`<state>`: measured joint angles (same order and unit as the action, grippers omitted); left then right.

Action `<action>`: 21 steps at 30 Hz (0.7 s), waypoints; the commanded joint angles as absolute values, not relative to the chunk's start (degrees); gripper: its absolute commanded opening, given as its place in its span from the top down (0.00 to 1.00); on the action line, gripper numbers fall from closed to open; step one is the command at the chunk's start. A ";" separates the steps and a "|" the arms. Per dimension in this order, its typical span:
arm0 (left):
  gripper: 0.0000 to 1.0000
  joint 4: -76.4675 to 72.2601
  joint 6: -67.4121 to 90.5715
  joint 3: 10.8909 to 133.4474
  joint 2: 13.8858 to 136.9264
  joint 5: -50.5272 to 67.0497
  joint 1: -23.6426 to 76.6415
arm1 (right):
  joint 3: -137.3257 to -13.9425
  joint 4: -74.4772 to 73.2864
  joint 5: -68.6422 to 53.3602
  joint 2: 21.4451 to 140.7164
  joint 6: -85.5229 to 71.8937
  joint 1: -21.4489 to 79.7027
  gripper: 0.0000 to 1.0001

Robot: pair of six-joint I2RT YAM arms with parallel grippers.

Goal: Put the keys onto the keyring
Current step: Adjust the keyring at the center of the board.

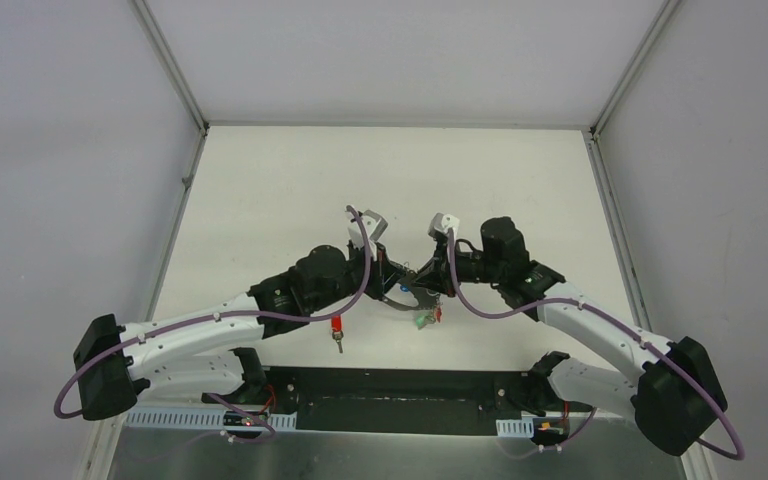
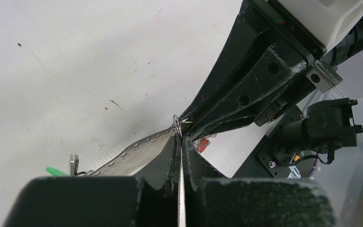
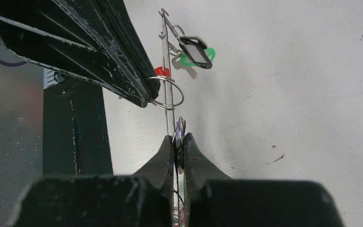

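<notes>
Both grippers meet over the middle of the table. My right gripper (image 3: 178, 138) is shut on one end of the keyring (image 3: 166, 52), a thin grey band seen edge-on; in the left wrist view it shows as a perforated strip (image 2: 137, 150). A green key (image 3: 211, 52) and a red key (image 3: 160, 71) hang at the keyring further along. My left gripper (image 2: 180, 138) is shut, and its fingers (image 3: 123, 56) pinch a small wire ring (image 3: 183, 97) that loops round the keyring's edge. Another red key (image 1: 337, 330) lies loose on the table (image 1: 260, 200) by the left arm.
A black fob (image 3: 196, 52) hangs beside the green key. The arms' black base plate (image 1: 390, 385) runs along the near edge. White enclosure walls with metal corner posts (image 1: 170, 60) stand on the left, right and far sides.
</notes>
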<state>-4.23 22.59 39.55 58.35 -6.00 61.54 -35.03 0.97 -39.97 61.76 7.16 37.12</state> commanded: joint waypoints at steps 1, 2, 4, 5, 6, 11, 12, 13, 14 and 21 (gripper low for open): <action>1.00 -6.98 24.49 40.70 55.05 -6.31 62.31 | -37.15 0.33 -38.38 61.48 8.26 36.63 1.00; 1.00 -5.81 24.52 40.96 54.96 -6.63 62.31 | -37.47 -1.21 -38.28 61.11 8.57 36.65 1.00; 1.00 -3.63 24.40 41.56 54.93 -6.98 62.31 | -38.06 -2.86 -37.97 60.27 9.36 36.66 1.00; 1.00 -2.75 24.17 41.77 54.89 -6.96 62.31 | -38.22 -3.73 -37.67 59.76 9.66 36.70 1.00; 1.00 -2.00 23.98 42.01 54.93 -7.02 62.31 | -38.53 -4.67 -37.17 59.34 9.93 36.72 1.00; 1.00 2.86 23.49 43.95 55.17 -7.68 62.32 | -41.20 -11.73 -36.09 58.15 12.04 36.72 1.00; 1.00 4.04 23.47 44.35 55.38 -7.85 62.33 | -41.81 -13.06 -36.05 58.02 12.37 36.78 1.00; 1.00 4.71 23.47 44.82 55.57 -8.05 62.33 | -42.32 -14.15 -36.15 57.94 12.61 36.82 1.00; 1.00 5.23 23.47 45.27 55.82 -8.16 62.32 | -42.90 -15.06 -36.36 57.92 12.88 36.84 1.00; 1.00 8.02 23.53 48.79 58.15 -8.64 62.31 | -45.79 -20.44 -35.59 57.89 15.20 38.64 1.00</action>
<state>5.23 23.33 44.86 57.69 -6.48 61.95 -42.57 -15.29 -39.22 59.18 12.51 38.04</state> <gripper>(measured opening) 0.008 0.041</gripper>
